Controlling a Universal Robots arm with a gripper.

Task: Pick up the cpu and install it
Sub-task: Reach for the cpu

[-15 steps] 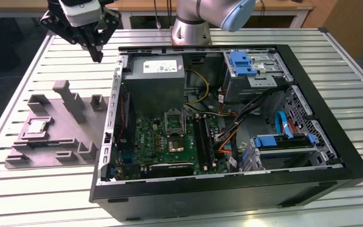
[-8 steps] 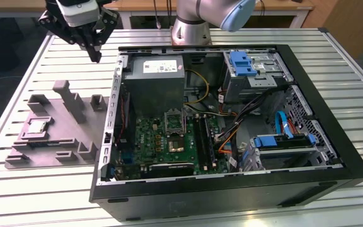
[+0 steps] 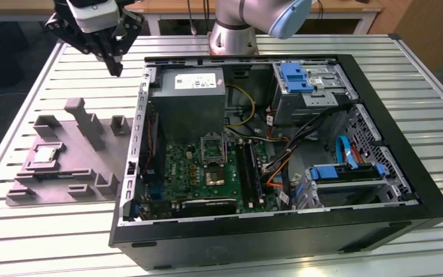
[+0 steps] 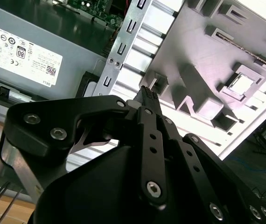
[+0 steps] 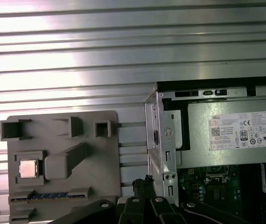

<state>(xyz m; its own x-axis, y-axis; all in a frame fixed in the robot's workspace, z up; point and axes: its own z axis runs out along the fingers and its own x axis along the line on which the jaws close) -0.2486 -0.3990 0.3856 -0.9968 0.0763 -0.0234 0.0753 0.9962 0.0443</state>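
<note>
Nothing is done yet: the cpu [image 3: 48,154] lies untouched in its pocket of the grey holder [image 3: 83,173] on the bench [image 3: 52,242]. The gripper [image 3: 115,68] hovers clear of the holder, toward its computer case [image 3: 283,231] side, fingers [image 4: 148,100] closed together (empty)

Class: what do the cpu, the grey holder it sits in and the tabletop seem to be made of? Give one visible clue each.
The cpu: likely a metal top, with a dull silvery sheen. The grey holder: probably plastic, matte uniform grey with blocky moulded shapes. The tabletop: seemingly aluminium slats, with bright streaks along parallel grooves.
</note>
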